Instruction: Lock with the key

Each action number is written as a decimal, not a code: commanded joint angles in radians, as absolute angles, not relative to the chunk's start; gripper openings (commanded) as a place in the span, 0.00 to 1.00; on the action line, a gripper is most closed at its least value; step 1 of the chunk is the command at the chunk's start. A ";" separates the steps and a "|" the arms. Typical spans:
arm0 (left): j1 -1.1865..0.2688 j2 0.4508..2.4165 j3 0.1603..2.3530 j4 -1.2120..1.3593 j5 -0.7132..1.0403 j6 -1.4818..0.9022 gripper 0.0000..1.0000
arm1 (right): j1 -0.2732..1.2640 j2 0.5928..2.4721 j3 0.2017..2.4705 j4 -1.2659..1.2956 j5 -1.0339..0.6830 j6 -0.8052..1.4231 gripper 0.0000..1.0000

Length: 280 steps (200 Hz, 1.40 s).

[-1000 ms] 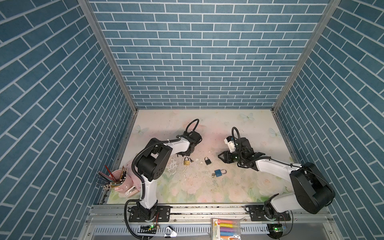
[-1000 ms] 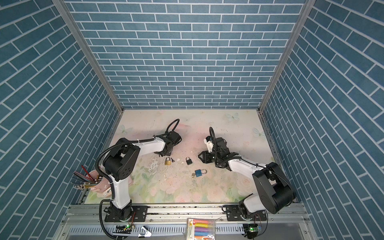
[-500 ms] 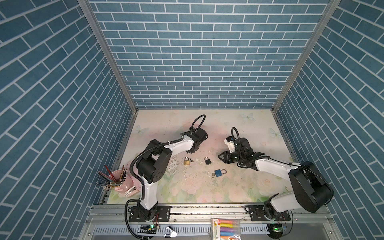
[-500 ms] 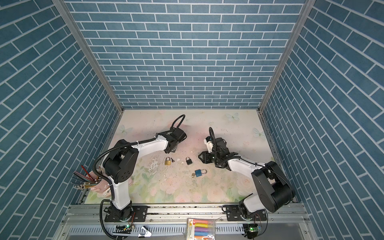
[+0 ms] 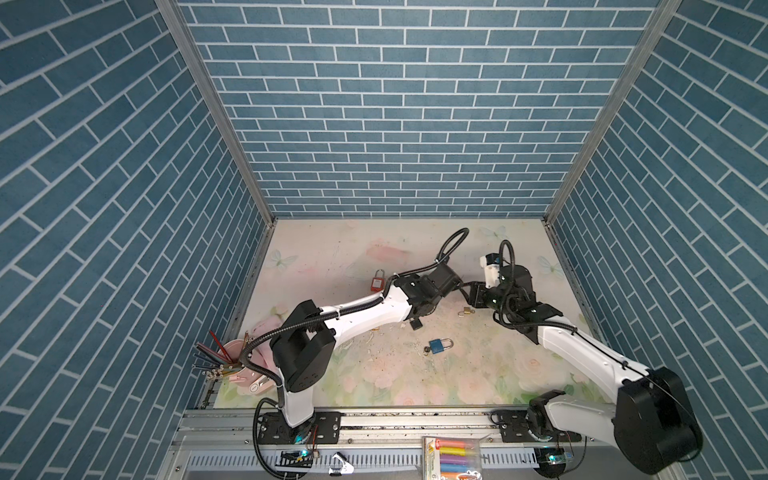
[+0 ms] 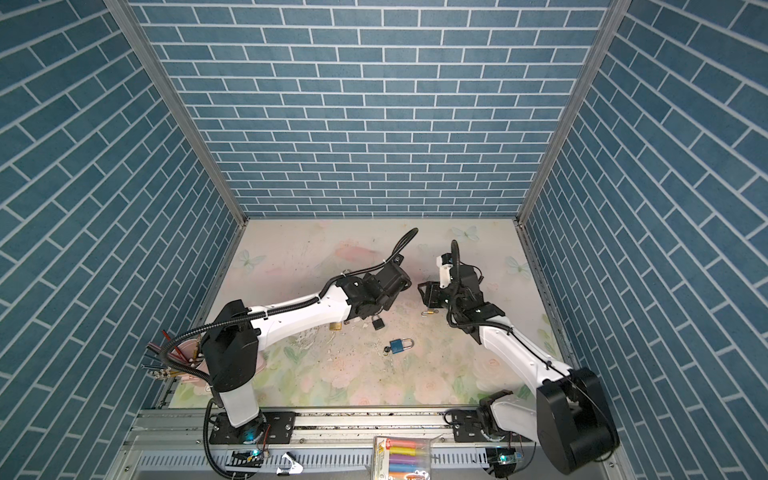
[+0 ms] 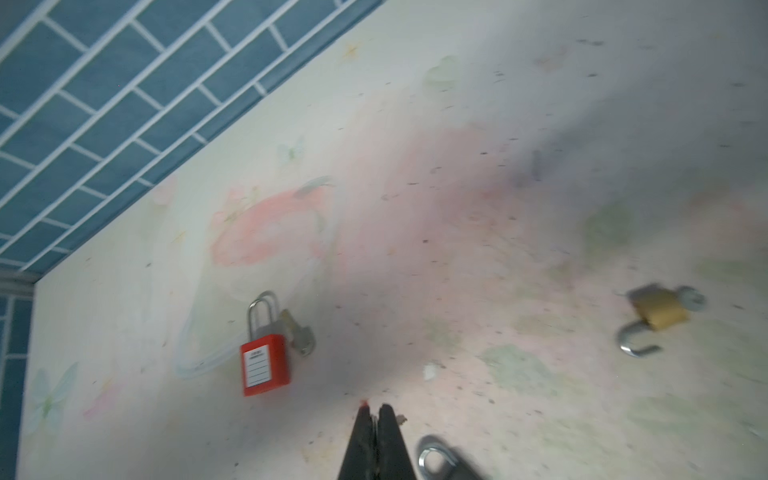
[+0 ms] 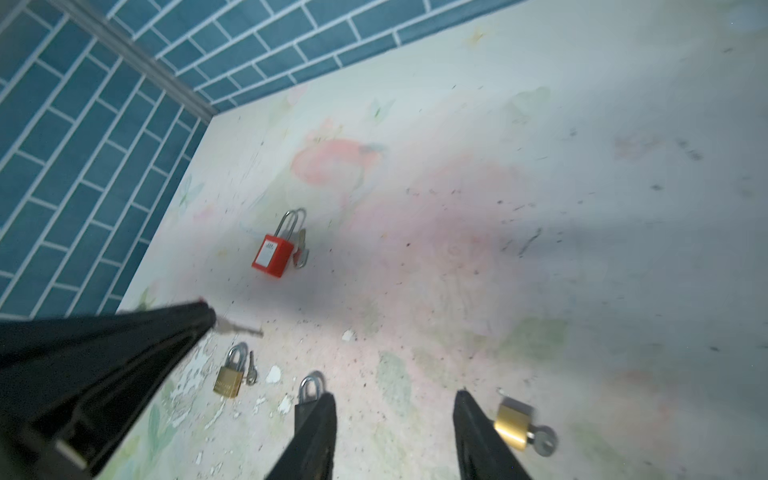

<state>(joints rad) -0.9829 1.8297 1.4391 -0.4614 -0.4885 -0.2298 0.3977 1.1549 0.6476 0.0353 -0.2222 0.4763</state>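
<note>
Blue brick walls ring a flowered mat (image 8: pixel 540 208). The left gripper (image 8: pixel 208 316) is clenched on a small key (image 8: pixel 243 330). The right gripper (image 8: pixel 395 399) hangs released and empty, with the open brass padlock (image 7: pixel 658 312) lying just beside it.

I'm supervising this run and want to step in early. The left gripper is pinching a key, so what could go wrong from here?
1. The left gripper holds the key only at its fingertips, so it may twist or slip when pushed into a keyhole.
2. The open brass padlock lies just outside the open right gripper. A finger could knock it away.
3. That padlock already carries a key. The held one may belong elsewhere, perhaps to the black padlock, and a mismatch could jam.
</note>
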 commanded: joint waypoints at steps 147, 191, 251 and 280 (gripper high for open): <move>-0.965 1.966 1.285 -0.289 -0.435 -0.254 0.00 | 0.363 1.087 0.545 0.015 -0.201 0.563 0.47; -0.982 1.959 1.247 -0.280 -0.420 -0.281 0.00 | 0.364 1.089 0.546 0.019 -0.202 0.563 0.47; -1.005 1.941 1.217 -0.290 -0.391 -0.326 0.00 | 0.363 1.089 0.540 0.031 -0.219 0.567 0.47; -1.016 1.931 1.209 -0.301 -0.387 -0.345 0.00 | 0.365 1.088 0.536 0.034 -0.224 0.570 0.47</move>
<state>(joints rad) -1.0023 1.9633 1.2240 -0.2806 -0.3946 -0.3077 0.3653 1.0828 0.5301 0.0235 -0.2066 0.5457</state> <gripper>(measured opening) 0.068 0.469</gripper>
